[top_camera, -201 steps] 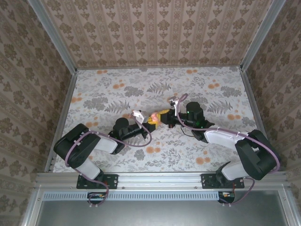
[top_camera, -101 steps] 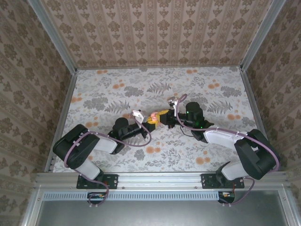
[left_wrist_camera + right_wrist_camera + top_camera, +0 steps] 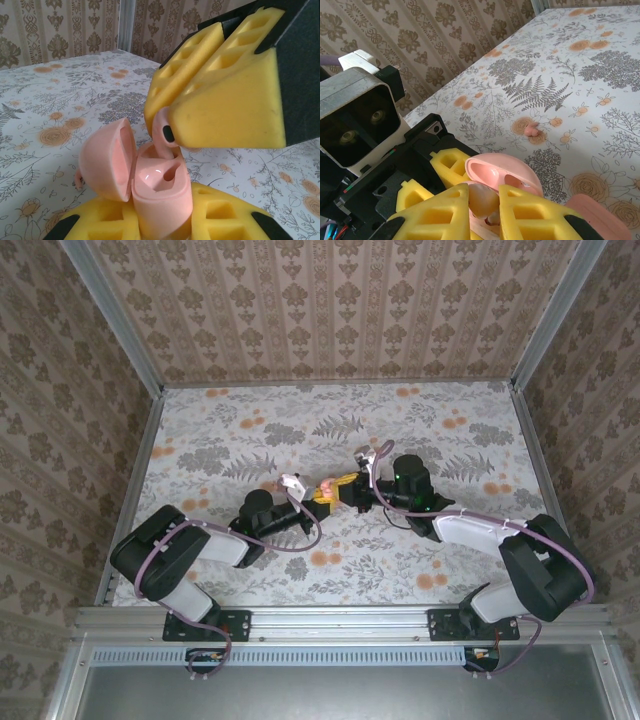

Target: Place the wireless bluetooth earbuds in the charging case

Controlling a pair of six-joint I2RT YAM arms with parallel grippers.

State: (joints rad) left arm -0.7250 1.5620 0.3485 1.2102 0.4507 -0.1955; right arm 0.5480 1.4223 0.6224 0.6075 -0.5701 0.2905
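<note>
While gripping from below with the left gripper (image 3: 160, 222), holding the charging case (image 3: 162, 192) upright and open at mid-table.
Pinching the case body between yellow foam fingers (image 3: 97, 225), with the lid (image 3: 107, 160) standing open to the left in the left wrist view. Pinching one earbud (image 3: 163, 131) between the closed pads (image 3: 235, 110) of the right gripper (image 3: 484, 194), showing only a pink end and dark tip. Hovering that earbud just above the case's wells, at the rim; touching or not, cannot tell. Lying loose on the floral table (image 3: 600, 75) beyond the lid, well apart from both grippers: second earbud (image 3: 532, 129).
</note>
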